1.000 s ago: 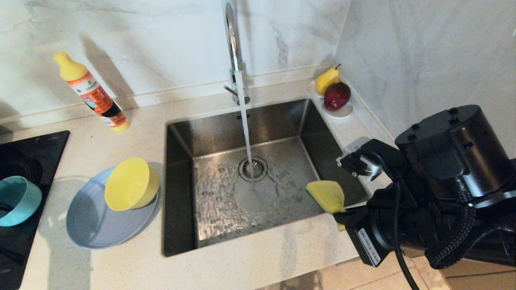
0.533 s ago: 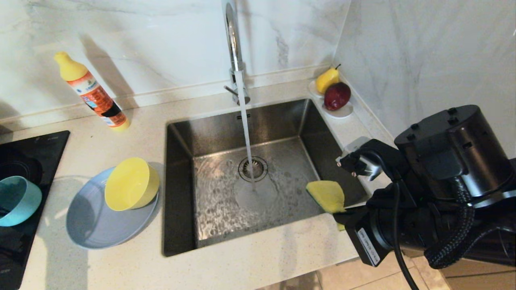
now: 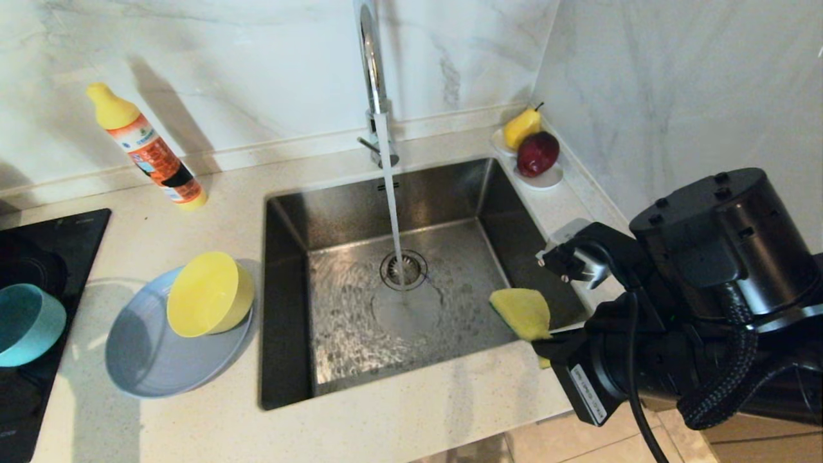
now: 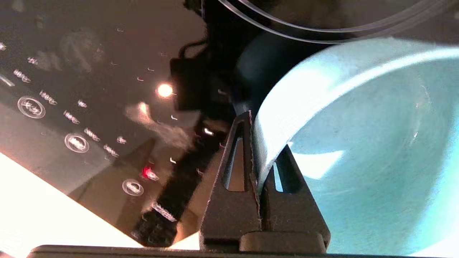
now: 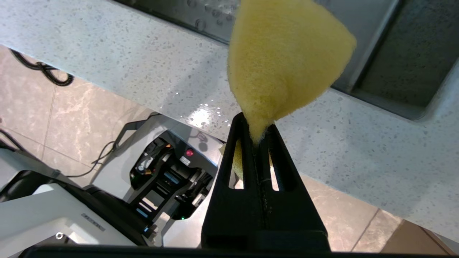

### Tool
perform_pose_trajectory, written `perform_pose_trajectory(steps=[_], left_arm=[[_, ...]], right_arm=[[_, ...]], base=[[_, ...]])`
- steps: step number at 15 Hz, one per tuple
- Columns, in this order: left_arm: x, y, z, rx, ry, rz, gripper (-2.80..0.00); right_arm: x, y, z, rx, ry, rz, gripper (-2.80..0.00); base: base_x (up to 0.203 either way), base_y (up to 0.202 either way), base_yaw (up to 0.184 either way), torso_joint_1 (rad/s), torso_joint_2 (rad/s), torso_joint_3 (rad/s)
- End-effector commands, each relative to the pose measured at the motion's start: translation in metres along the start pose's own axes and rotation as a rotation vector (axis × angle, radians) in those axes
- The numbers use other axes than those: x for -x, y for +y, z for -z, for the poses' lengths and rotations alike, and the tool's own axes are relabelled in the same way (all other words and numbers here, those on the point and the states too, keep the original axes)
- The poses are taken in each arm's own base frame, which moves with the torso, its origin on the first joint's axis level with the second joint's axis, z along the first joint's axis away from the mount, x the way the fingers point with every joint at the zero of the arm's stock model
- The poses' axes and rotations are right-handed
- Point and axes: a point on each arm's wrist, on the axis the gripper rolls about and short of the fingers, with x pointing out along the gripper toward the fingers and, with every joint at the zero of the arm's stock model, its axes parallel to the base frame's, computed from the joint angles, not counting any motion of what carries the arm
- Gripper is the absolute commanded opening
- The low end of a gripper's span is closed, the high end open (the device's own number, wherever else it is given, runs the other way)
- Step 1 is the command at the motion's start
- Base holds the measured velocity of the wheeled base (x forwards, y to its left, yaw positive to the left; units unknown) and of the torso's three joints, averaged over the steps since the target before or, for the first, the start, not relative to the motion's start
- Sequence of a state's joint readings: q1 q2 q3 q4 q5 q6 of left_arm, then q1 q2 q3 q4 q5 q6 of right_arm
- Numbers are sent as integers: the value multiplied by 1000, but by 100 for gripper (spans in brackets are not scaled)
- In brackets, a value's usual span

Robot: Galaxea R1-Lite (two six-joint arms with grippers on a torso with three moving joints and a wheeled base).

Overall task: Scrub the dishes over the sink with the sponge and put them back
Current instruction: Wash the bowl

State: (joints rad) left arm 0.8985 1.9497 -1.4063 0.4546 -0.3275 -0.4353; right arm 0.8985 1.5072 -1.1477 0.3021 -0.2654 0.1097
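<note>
Here, left jaws: my left gripper [image 4: 255,152] is clenched on the rim of the teal bowl [image 4: 358,154], one finger outside the wall and one inside.
Left hold, head view: the teal bowl [image 3: 26,325] sits at the left edge of the frame over the black cooktop [image 3: 54,241]; my left gripper itself is outside that frame.
Right jaws: my right gripper [image 5: 259,134] is pinched tight on one corner of the sponge [image 5: 287,64], the yellow face fanning out above the fingertips.
Right hold, head view: the sponge [image 3: 522,312] hangs at the lower right part of the sink [image 3: 283,308], just above its front rim, with my right arm filling the lower right of the frame.
Other dishes: the yellow-green bowl [image 3: 207,294] lies tilted on the grey-blue plate [image 3: 144,363], on the counter [image 3: 193,424] left of the sink.
Tap: the chrome tap [image 3: 373,71] runs a stream of water onto the drain [image 3: 404,270] in the middle of the frame.
Backdrop: an orange bottle [image 3: 146,149] leans at upper left; a white dish [image 3: 546,179] with a pear and a red fruit sits at the sink's far right corner.
Hidden: the teal bowl is cut off by the frame's left edge; the sponge's green face barely shows; whether the teal bowl touches the cooktop I cannot tell.
</note>
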Motion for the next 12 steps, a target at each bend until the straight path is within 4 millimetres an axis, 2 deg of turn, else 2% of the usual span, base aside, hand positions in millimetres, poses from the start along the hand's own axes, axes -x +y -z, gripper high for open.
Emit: perform_pose_trajectory(steps=[1, 3, 5, 9, 10, 12], left_arm=[[16, -7, -2, -5, -7, 34, -280], [26, -10, 0, -11, -12, 64, -280], [48, -18, 4, -35, -35, 114, -280], [124, -45, 20, -135, -99, 336, -280], [145, -54, 30, -179, -96, 418, -280], [176, -78, 57, -296, -68, 531, -280]], right_arm=[[1, 0, 0, 0, 1, 1, -280], [1, 0, 0, -2, 1, 1, -280], [3, -1, 2, -2, -1, 1, -280], [3, -1, 2, -4, -1, 2, -280], [3, -2, 2, -6, -1, 4, -280], [3, -2, 1, -10, -12, 2, -280]], base=[[0, 0, 0, 0, 0, 0], [0, 0, 0, 0, 0, 0], [0, 0, 0, 0, 0, 0], [0, 0, 0, 0, 0, 0], [0, 0, 0, 0, 0, 0], [0, 0, 0, 0, 0, 0]])
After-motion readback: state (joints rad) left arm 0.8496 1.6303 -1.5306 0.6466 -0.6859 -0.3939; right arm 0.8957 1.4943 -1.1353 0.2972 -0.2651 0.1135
